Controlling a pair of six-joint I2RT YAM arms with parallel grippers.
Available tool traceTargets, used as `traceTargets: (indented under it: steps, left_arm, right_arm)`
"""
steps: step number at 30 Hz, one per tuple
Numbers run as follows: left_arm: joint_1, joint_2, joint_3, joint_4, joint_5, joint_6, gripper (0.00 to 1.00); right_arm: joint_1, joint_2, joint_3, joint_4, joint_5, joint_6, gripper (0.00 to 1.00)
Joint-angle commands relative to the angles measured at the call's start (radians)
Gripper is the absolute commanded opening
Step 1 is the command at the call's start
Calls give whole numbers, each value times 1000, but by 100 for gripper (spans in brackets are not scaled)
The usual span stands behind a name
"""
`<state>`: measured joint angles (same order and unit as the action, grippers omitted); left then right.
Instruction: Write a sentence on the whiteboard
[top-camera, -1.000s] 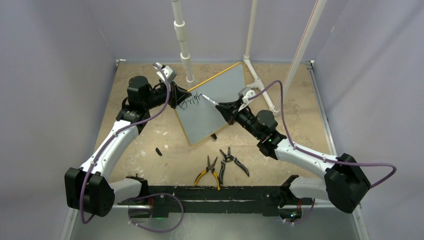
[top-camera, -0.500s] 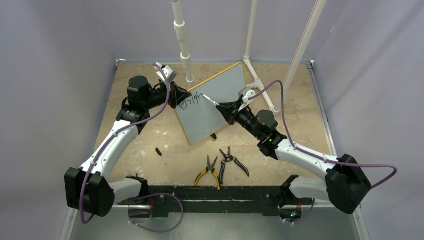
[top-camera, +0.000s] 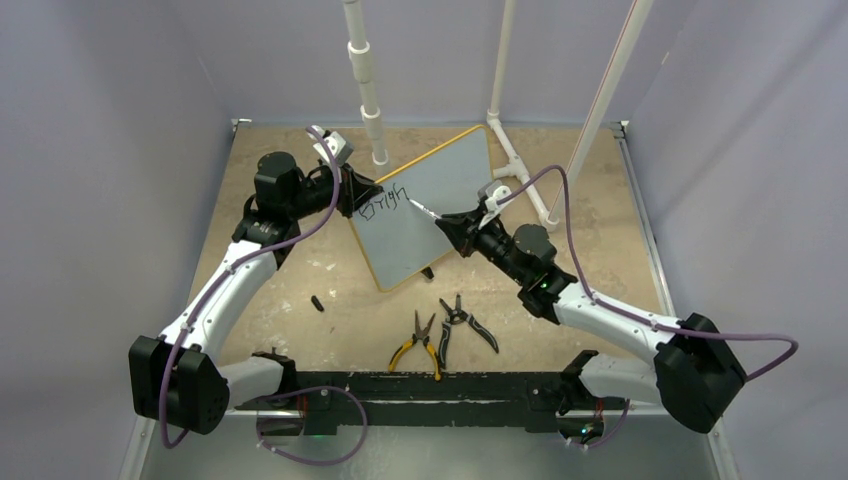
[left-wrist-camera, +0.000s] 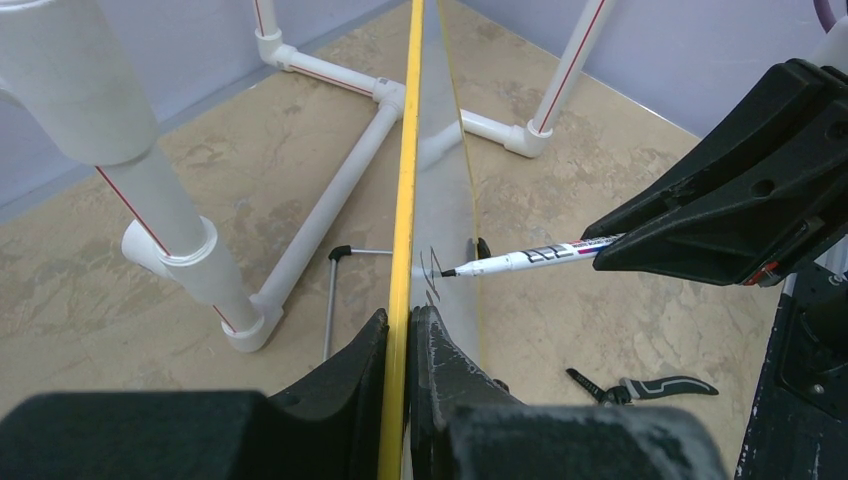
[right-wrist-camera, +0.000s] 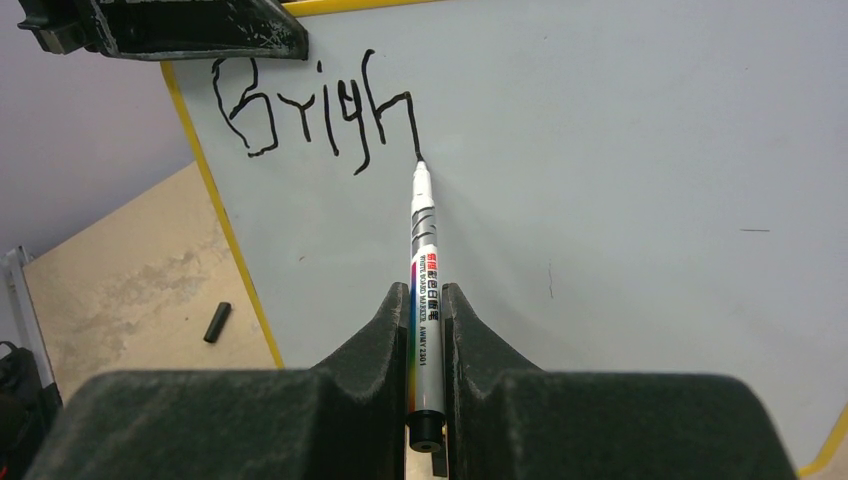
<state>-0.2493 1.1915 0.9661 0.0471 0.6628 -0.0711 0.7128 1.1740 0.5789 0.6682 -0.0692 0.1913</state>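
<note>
**Top view.** The left jaws are closed tight on the yellow rim of the whiteboard (top-camera: 440, 180), gripping the corner next to the first letter. The board stands tilted up off the surface (top-camera: 290, 290). It lies between the 2 sets of jaws, with its written face toward the right jaws. The right jaws are closed on the barrel of a marker (top-camera: 422, 208), which sticks out ahead of them toward the left jaws.

**Right wrist view.** The sentence (right-wrist-camera: 310, 110) reads "Brigh" in black. The marker's tip touches the end of the last stroke of the "h". The right jaws hold the rear part of the barrel. The left jaws show as a dark block just above the "B".

**Left wrist view.** The board is seen edge-on, its rim running straight out from between the left jaws. The right jaws fill the right side and hide the surface behind them.

**Surroundings.**
- A white pipe frame (top-camera: 365, 80) stands just beyond the board, on the far side from the right jaws.
- 2 pairs of pliers, 1 yellow-handled (top-camera: 415, 345) and 1 black-handled (top-camera: 465, 320), lie side by side below the right jaws, apart from the board.
- A small black cap (top-camera: 317, 302) lies below the left jaws, alone on the surface.
</note>
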Motion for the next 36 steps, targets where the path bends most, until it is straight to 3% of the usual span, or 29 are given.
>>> traceTargets:
  steps: [1, 10, 36]
  left_arm:
    - [4, -15, -23, 11, -49, 11, 0]
    - [4, -17, -23, 10, -54, 12, 0]
    - [4, -15, -22, 7, -54, 16, 0]
  right_arm:
    - [-3, -39, -2, 2, 14, 0, 0]
    - [-3, -82, 10, 18, 40, -6, 0]
    - [-3, 19, 73, 85, 22, -24, 0]
